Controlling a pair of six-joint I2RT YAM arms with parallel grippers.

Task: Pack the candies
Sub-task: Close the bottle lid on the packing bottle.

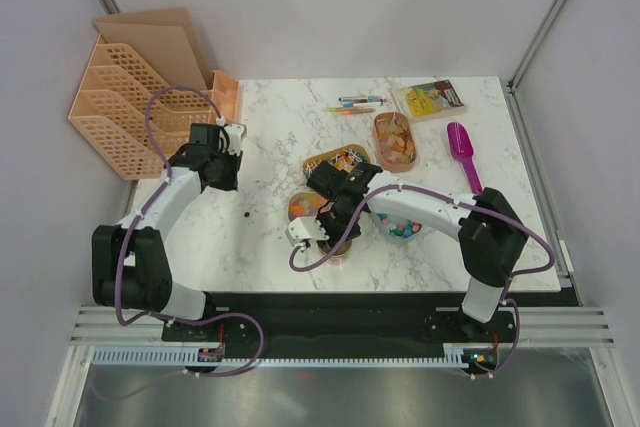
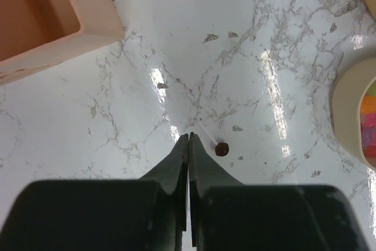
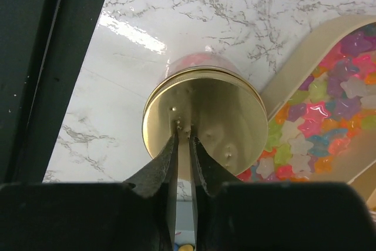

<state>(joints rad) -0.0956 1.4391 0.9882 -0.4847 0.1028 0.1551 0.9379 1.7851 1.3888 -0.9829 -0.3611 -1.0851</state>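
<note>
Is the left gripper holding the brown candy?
No, the left gripper is shut empty; the brown candy lies apart on the table.

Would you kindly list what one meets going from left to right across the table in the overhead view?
Peach file rack → loose brown sweet → coloured pens → purple scoop.

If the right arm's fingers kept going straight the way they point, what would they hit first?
The gold lid of the candy jar, right ahead of the right fingers; the tips look nearly on it, though the gap is hard to judge.
</note>
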